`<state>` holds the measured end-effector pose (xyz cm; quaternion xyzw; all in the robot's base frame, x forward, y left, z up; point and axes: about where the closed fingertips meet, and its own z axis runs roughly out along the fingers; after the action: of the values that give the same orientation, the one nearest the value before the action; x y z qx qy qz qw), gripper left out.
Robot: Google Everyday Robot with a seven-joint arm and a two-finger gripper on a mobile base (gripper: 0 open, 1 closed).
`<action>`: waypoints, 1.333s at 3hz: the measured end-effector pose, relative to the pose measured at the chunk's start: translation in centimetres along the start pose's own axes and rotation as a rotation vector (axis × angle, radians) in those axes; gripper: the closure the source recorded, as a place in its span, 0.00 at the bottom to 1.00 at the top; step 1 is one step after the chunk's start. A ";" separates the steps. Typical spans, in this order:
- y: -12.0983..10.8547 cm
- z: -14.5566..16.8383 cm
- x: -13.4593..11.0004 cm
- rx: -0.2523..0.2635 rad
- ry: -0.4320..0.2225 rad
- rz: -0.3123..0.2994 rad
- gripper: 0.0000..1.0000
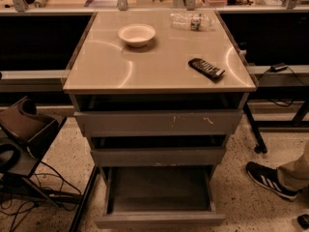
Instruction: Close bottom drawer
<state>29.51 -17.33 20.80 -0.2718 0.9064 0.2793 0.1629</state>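
The bottom drawer [159,220] of the beige-topped cabinet [159,69] stands pulled far out, its shallow grey tray [159,190] bare and its plain front near the lower edge of the camera view. The middle drawer [158,156] and the top drawer with pale scratches [158,123] above it are each pulled out a little. My gripper and arm are out of view.
On the cabinet top lie a white bowl [136,34], a dark remote-like object [206,68] and a plastic bottle [192,20]. A person's shoe and leg [270,179] are at the right. Cables lie on the floor and a dark object sits on a black stand at the left.
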 end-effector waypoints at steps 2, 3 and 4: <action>-1.1 4.0 -7.2 -0.017 0.048 -0.143 0.00; -5.3 4.6 -11.6 -0.013 0.060 -0.126 0.00; -5.3 4.6 -11.6 -0.013 0.060 -0.126 0.00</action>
<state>42.51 -13.63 20.15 -0.3379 0.8901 0.2661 0.1512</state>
